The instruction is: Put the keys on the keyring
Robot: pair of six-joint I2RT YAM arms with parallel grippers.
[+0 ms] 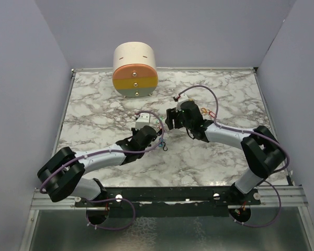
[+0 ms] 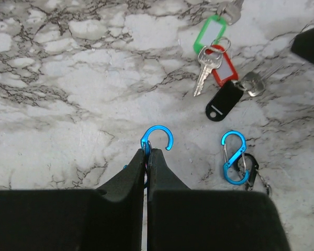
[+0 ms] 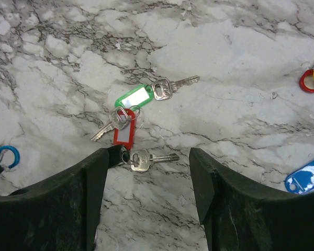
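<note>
Left tool [image 2: 148,152] pinches blue clip [image 2: 158,127], seemingly a carabiner.

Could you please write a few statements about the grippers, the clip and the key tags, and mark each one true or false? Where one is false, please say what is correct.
1. The left gripper is shut on a blue clip. True.
2. The right gripper holds one of the keys. False: its jaws stand open and empty above the keys, which lie on the table.
3. The green tag and the red tag lie close together. True.
4. The blue tag lies between the green tag and the red tag. False: it lies apart from them, at the right edge of the right wrist view.
</note>
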